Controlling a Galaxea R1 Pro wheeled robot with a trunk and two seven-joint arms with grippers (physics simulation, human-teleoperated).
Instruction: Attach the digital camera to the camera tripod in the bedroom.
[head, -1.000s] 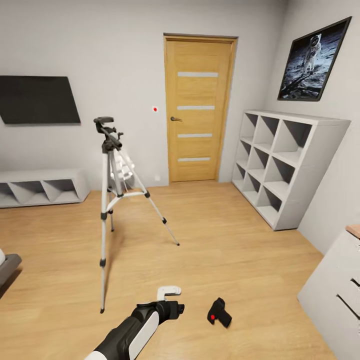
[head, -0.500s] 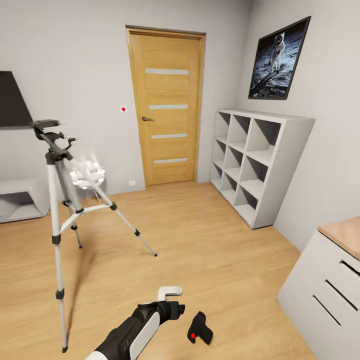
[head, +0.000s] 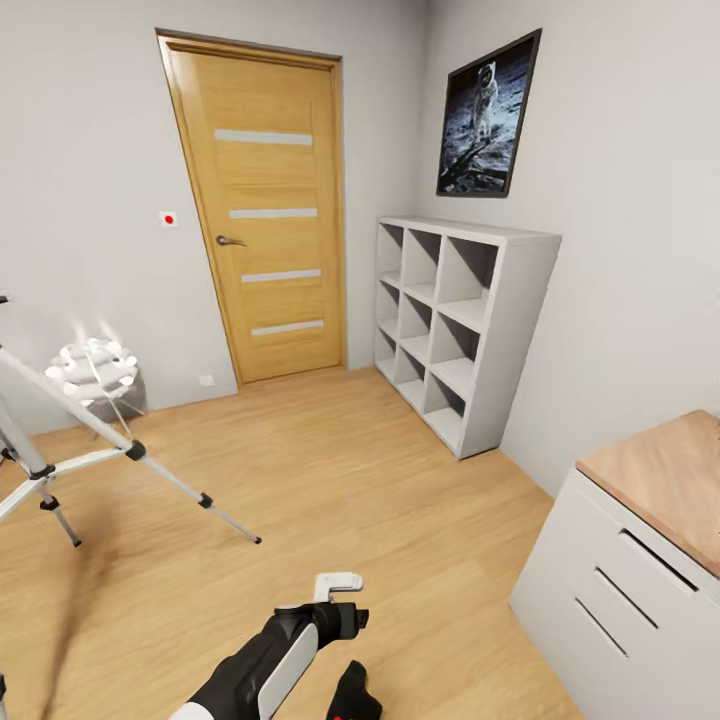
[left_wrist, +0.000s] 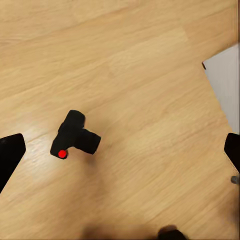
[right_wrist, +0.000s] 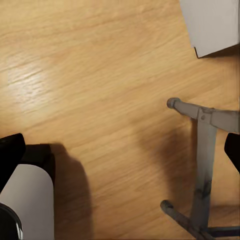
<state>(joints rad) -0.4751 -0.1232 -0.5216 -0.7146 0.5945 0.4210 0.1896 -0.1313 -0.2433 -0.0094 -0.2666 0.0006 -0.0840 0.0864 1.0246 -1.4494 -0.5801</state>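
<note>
The digital camera, small and black, lies on the wood floor at the bottom edge of the head view, partly cut off. In the left wrist view the digital camera lies on its side with its red dot showing and the stubby lens sticking out. My left gripper hovers well above and a little right of it, and the left gripper has its fingers wide apart, holding nothing. The camera tripod stands at the far left; two silver legs show, its head out of frame. My right gripper is open over bare floor.
An oak door is ahead, white cube shelves stand against the right wall, and a white drawer chest is at near right. A low grey metal frame lies under my right gripper.
The head view has swung to the right, so the tripod slid to the left edge and the camera to the bottom edge. My left arm keeps its place in the picture.
</note>
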